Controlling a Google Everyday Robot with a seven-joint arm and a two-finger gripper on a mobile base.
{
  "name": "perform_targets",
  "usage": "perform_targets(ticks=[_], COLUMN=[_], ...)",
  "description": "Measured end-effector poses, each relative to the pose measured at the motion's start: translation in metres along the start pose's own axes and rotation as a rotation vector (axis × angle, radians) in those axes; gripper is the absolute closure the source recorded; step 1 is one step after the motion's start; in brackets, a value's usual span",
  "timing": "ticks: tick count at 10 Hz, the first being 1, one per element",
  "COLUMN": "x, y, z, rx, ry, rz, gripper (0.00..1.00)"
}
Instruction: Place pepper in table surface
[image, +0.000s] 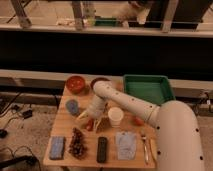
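Pepper (90, 125), small red form low on the bench (62, 126), partly masked between the parted fingers of the gripper (89, 121), contact indiscernible, white cup (115, 116) just beside, arm hiding the bench behind.

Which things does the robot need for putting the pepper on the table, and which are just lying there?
For the job: the pepper; the gripper, down at the pepper near the table's middle; the table surface.

Just lying about: red-orange bowl, green tray, white cup, orange fruit, blue block, dark bunch, black bar.
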Motion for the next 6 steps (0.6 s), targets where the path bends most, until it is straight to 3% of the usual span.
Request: perform_targets(ticks=[6], x=[0.0012], y=[0.0029], z=[-0.0042], rx=[-0.004], ry=[0.001], rz=[0.004], gripper=[0.20])
